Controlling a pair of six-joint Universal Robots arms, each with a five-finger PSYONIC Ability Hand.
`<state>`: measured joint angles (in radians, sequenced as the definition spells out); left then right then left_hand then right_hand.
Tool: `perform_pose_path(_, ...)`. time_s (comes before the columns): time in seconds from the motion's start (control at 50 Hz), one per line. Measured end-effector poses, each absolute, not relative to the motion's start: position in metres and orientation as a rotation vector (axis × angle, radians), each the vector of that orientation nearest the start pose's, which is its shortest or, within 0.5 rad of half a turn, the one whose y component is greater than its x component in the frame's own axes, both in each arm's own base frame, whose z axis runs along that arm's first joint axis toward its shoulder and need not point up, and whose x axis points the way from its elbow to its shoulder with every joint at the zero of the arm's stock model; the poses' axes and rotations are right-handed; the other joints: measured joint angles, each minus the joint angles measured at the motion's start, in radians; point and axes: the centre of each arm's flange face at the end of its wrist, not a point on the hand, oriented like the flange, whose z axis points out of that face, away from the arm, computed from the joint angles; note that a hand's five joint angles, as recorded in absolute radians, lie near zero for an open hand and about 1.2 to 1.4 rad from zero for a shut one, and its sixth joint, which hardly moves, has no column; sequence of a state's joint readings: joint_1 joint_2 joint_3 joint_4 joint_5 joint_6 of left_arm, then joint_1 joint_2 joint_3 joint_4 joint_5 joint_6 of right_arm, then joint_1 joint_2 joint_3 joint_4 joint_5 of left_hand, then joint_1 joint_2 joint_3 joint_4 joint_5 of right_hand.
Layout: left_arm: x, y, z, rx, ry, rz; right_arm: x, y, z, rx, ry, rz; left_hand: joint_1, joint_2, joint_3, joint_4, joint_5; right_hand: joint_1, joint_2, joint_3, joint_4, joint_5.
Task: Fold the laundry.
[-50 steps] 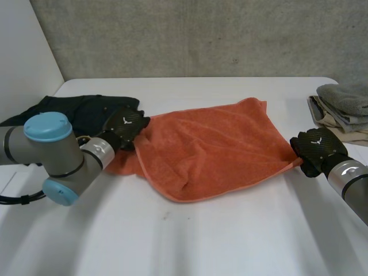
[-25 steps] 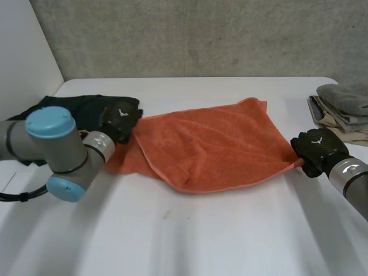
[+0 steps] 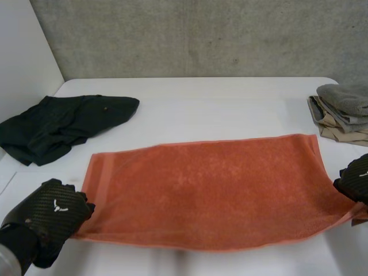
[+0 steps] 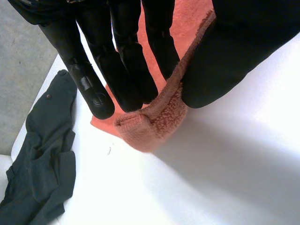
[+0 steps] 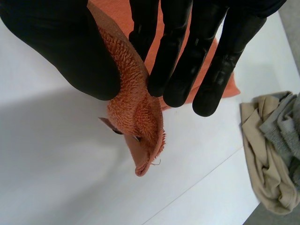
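**Towel drawn out for the fold.** On the white table (image 3: 230, 103), the orange towel (image 3: 213, 192) lies stretched flat and wide between your two hands. A crumpled dark garment (image 3: 63, 123) lies at the far left and a folded grey-and-beige pile (image 3: 342, 109) at the far right, both apart from the towel.

Your left hand (image 3: 49, 221) pinches the towel's near left corner between thumb and fingers. Your right hand (image 3: 355, 183) pinches the near right corner the same way.

The step in hand looks to be spreading the towel flat before the first fold. To do it well, lift both corners together and keep the near edge taut and level. Lay the whole towel out flat and square on the table.

The head view gives you the whole span and how straight the edges run. The wrist views give you the grips themselves. In the left, cloth is bunched between thumb and fingers (image 4: 126, 79). In the right, the corner droops below the fingertips (image 5: 178, 89), so a slip is the likely risk.
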<state>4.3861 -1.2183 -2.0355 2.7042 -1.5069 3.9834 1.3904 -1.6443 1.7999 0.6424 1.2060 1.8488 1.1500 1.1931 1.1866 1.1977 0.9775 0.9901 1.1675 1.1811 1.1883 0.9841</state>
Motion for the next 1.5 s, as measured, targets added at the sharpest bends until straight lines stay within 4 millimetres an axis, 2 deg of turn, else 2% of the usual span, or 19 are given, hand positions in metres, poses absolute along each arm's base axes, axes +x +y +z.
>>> perform_pose_path(0.1, -0.185, -0.119, 0.234, 1.447, 2.107, -1.453, 0.128, -0.224, 0.240, -1.830, 2.474, -1.388, 0.000, 0.000, 0.000, 0.000, 0.000, 0.000, 0.000, 0.000, 0.000, 0.000)
perform_pose_path(0.2, -0.197, -0.155, 0.220, 1.413, 2.075, -1.506, 0.129, -0.250, 0.220, -1.761, 2.465, -1.437, 0.000, 0.000, 0.000, 0.000, 0.000, 0.000, 0.000, 0.000, 0.000, 0.000)
perform_pose_path(0.34, -0.218, -0.234, 0.184, 1.309, 2.031, -1.535, 0.152, -0.300, 0.192, -1.710, 2.457, -1.577, 0.000, 0.000, 0.000, 0.000, 0.000, 0.000, 0.000, 0.000, 0.000, 0.000)
perform_pose_path(0.38, -0.223, -0.252, 0.180, 1.268, 2.011, -1.548, 0.160, -0.309, 0.191, -1.717, 2.438, -1.631, 0.000, 0.000, 0.000, 0.000, 0.000, 0.000, 0.000, 0.000, 0.000, 0.000)
perform_pose_path(0.42, -0.232, -0.284, 0.179, 1.186, 1.955, -1.597, 0.177, -0.327, 0.194, -1.733, 2.382, -1.755, 0.000, 0.000, 0.000, 0.000, 0.000, 0.000, 0.000, 0.000, 0.000, 0.000)
perform_pose_path(0.44, -0.233, -0.286, 0.179, 1.179, 1.950, -1.602, 0.179, -0.329, 0.194, -1.735, 2.374, -1.772, 0.000, 0.000, 0.000, 0.000, 0.000, 0.000, 0.000, 0.000, 0.000, 0.000)
perform_pose_path(0.48, -0.245, -0.315, 0.190, 1.086, 1.868, -1.696, 0.195, -0.347, 0.204, -1.732, 2.286, -1.949, 0.000, 0.000, 0.000, 0.000, 0.000, 0.000, 0.000, 0.000, 0.000, 0.000)
perform_pose_path(0.54, -0.255, -0.338, 0.210, 0.994, 1.775, -1.813, 0.206, -0.367, 0.222, -1.679, 2.176, -2.172, 0.000, 0.000, 0.000, 0.000, 0.000, 0.000, 0.000, 0.000, 0.000, 0.000)
perform_pose_path(0.6, -0.267, -0.367, 0.260, 0.810, 1.580, -2.049, 0.218, -0.393, 0.262, -1.491, 1.960, -2.550, 0.000, 0.002, 0.003, 0.001, 0.000, 0.000, 0.000, 0.000, 0.000, 0.000)
perform_pose_path(0.68, -0.272, -0.381, 0.317, 0.589, 1.357, -2.282, 0.219, -0.409, 0.310, -1.213, 1.712, -2.882, 0.000, 0.003, 0.004, 0.001, 0.000, 0.000, 0.000, 0.000, 0.000, 0.000)
perform_pose_path(0.78, -0.267, -0.376, 0.372, 0.361, 1.138, -2.465, 0.213, -0.409, 0.368, -0.868, 1.404, -3.150, 0.000, 0.004, 0.004, 0.004, 0.000, 0.000, 0.000, 0.000, 0.000, 0.000)
perform_pose_path(0.84, -0.261, -0.369, 0.381, 0.313, 1.107, -2.494, 0.211, -0.405, 0.379, -0.799, 1.340, -3.186, 0.000, 0.004, 0.004, 0.004, 0.000, 0.000, 0.000, 0.000, 0.000, 0.000)
perform_pose_path(0.9, -0.255, -0.362, 0.377, 0.304, 1.134, -2.497, 0.210, -0.402, 0.377, -0.790, 1.345, -3.176, 0.000, 0.004, 0.004, 0.004, 0.000, 0.000, 0.000, 0.005, 0.000, 0.000)
perform_pose_path(0.96, -0.250, -0.356, 0.358, 0.334, 1.213, -2.479, 0.210, -0.400, 0.361, -0.836, 1.408, -3.123, 0.000, 0.004, 0.004, 0.004, 0.000, 0.000, 0.000, 0.005, 0.000, 0.000)
perform_pose_path(1.06, -0.247, -0.341, 0.303, 0.471, 1.414, -2.407, 0.211, -0.395, 0.314, -0.970, 1.565, -2.958, 0.000, 0.004, 0.004, 0.004, 0.000, 0.000, 0.000, 0.005, 0.000, 0.000)
perform_pose_path(1.18, -0.247, -0.319, 0.235, 0.678, 1.626, -2.275, 0.214, -0.373, 0.238, -1.163, 1.759, -2.652, 0.000, 0.004, 0.005, 0.004, 0.000, 0.000, 0.000, 0.005, 0.000, 0.000)
perform_pose_path(1.3, -0.240, -0.294, 0.185, 0.828, 1.791, -2.103, 0.216, -0.342, 0.185, -1.301, 1.856, -2.386, 0.000, 0.005, 0.005, 0.004, 0.000, 0.000, 0.000, 0.005, 0.000, 0.000)
perform_pose_path(1.38, -0.230, -0.274, 0.171, 0.910, 1.864, -1.969, 0.208, -0.324, 0.168, -1.357, 1.966, -2.211, 0.000, 0.005, 0.005, 0.004, 0.000, 0.000, 0.000, 0.005, 0.000, 0.000)
perform_pose_path(1.5, -0.205, -0.221, 0.173, 1.110, 1.953, -1.661, 0.179, -0.288, 0.178, -1.502, 2.235, -1.856, 0.000, 0.005, 0.005, 0.004, 0.000, 0.000, 0.007, 0.005, 0.000, 0.000)
